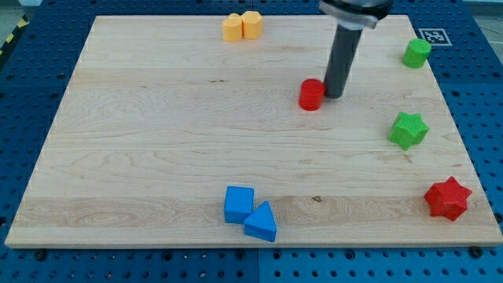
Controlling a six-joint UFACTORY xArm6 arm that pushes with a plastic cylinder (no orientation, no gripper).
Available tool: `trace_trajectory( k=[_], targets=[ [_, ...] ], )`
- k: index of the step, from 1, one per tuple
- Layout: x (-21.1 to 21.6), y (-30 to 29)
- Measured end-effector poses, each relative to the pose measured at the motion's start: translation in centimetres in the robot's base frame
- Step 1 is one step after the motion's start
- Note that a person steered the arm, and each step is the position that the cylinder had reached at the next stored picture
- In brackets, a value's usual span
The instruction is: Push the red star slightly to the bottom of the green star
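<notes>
Blue triangle block sits closest to the view's bottom, touching a blue cube just up-left of it; both are well below my tip and a bit to its left. Rod is a bare dark stick with no jaws, nothing clamped on it. My tip is down on the wooden board, right against the right side of a small red cylinder. Red star lies far down-right of my tip, near the board's bottom right corner. Green star is right of my tip and slightly lower, up-left of the red star, apart from it. Green cylinder is up-right of my tip. Two yellow blocks, touching, are up-left at the top edge.
</notes>
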State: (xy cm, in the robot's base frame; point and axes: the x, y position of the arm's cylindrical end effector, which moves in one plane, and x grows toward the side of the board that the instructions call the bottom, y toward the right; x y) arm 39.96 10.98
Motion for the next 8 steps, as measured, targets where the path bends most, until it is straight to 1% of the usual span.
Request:
trace_trajectory(
  k=[1,3,4,5,6,7,8],
  targets=[
    [1.0,-3.4],
    [1.0,-10.4],
    [1.9,-5.2],
    [7.8,-2.8],
    [12.2,-0.6],
    [18.2,3.0],
    [21.9,6.1]
  ],
)
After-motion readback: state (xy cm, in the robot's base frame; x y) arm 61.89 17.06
